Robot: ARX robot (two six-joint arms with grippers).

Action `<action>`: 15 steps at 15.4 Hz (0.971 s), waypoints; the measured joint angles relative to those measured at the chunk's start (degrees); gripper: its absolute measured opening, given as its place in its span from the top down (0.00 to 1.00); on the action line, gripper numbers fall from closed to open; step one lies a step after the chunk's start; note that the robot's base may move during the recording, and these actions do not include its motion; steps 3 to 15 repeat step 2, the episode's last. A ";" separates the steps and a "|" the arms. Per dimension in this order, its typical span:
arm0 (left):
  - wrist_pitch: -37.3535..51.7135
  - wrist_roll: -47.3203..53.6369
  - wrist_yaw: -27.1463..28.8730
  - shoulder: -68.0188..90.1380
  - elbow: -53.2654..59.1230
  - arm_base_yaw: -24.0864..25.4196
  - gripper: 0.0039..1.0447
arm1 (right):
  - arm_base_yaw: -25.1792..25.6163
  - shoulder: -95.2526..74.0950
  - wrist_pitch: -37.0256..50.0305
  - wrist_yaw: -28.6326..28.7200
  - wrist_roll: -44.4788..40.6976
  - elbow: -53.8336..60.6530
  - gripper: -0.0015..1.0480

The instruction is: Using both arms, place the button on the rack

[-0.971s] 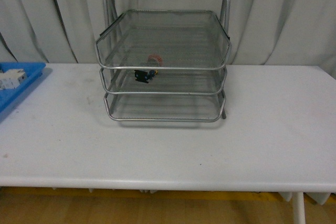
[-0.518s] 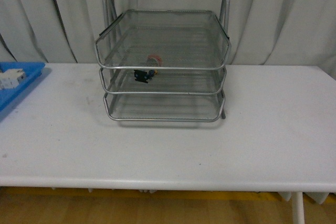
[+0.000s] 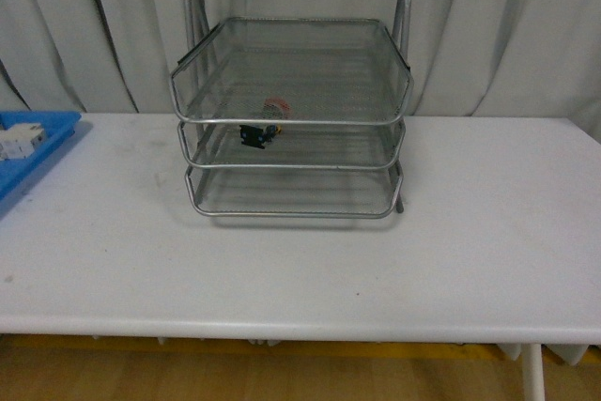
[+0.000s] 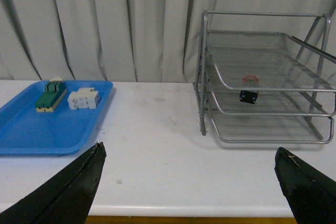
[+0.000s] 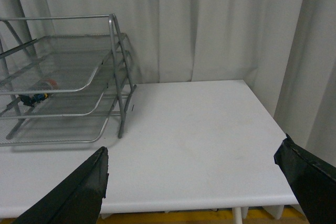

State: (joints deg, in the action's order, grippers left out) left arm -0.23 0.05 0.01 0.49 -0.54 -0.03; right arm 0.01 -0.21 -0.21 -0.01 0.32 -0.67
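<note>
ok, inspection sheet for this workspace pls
Surface: white table, faint scuffs.
Job's things: button lying on the middle tier of the rack.
Clutter: blue tray beside the rack, holding a green block and a white block.
Grippers: left gripper and right gripper open, empty, back from the rack.
Cables: nothing seen.
Surroundings: grey curtain behind the table.

Almost nothing differs from the earlier front views; the button (image 3: 260, 132) in the rack (image 3: 291, 166) sits in the same spot as a second ago, its dark body turned the same way; the white block (image 3: 19, 141) on the blue tray (image 3: 42, 159) lies where it was.
</note>
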 joint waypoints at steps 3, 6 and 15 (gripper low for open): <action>0.00 0.02 0.00 0.00 0.00 0.00 0.06 | 0.00 0.00 0.00 -0.02 0.02 0.00 0.06; 0.00 0.02 0.00 0.00 0.00 0.00 0.06 | 0.00 0.00 0.00 -0.02 0.02 0.00 0.06; 0.00 0.02 0.00 0.00 0.00 0.00 0.06 | 0.00 0.00 0.00 -0.02 0.02 0.00 0.06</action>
